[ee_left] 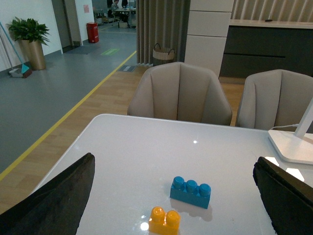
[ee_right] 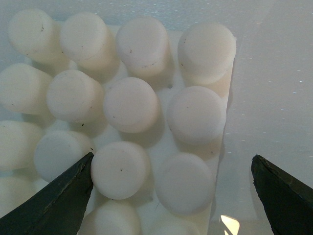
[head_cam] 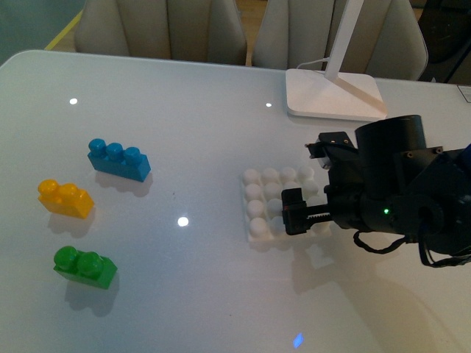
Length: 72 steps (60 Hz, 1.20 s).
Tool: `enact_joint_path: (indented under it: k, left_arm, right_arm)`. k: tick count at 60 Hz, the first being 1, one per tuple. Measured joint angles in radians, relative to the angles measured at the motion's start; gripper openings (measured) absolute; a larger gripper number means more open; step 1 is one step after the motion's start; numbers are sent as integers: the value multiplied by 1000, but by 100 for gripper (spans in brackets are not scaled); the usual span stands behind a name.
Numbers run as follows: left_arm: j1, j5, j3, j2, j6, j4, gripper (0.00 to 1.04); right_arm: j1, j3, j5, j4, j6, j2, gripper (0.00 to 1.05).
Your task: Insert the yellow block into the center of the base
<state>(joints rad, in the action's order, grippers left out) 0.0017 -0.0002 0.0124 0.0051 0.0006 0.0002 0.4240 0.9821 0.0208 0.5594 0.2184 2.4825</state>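
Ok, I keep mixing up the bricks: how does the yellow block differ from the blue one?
The yellow block has two studs, the longer blue brick three. The yellow block lies nearer the robot than the blue brick. Both stand studs up on the table.

White glossy table (head_cam: 184,95), ceiling lights reflected on it. Two beige chairs (ee_left: 179,93) just behind the table, white desk lamp (head_cam: 335,94) at its far edge. Beyond the table: grey floor (ee_left: 54,73) with yellow line (ee_left: 73,109), wicker basket (ee_left: 164,54), potted plant (ee_left: 29,34), red bin (ee_left: 92,32), curtain (ee_left: 161,22), dark cabinet (ee_left: 274,51).
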Motion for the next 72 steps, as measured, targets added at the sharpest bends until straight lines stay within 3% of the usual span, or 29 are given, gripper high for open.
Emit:
enact_joint_path:
  k: [16, 30, 72]
  left_arm:
    - [0, 0, 0, 0, 0, 0, 97]
    - [0, 0, 0, 0, 0, 0, 97]
    - [0, 0, 0, 0, 0, 0, 97]
  right_arm:
    - [84, 3, 10, 0, 121, 0, 92]
    - [79, -16, 2, 17, 148, -6, 92]
    - [126, 124, -35, -126, 2, 28, 90]
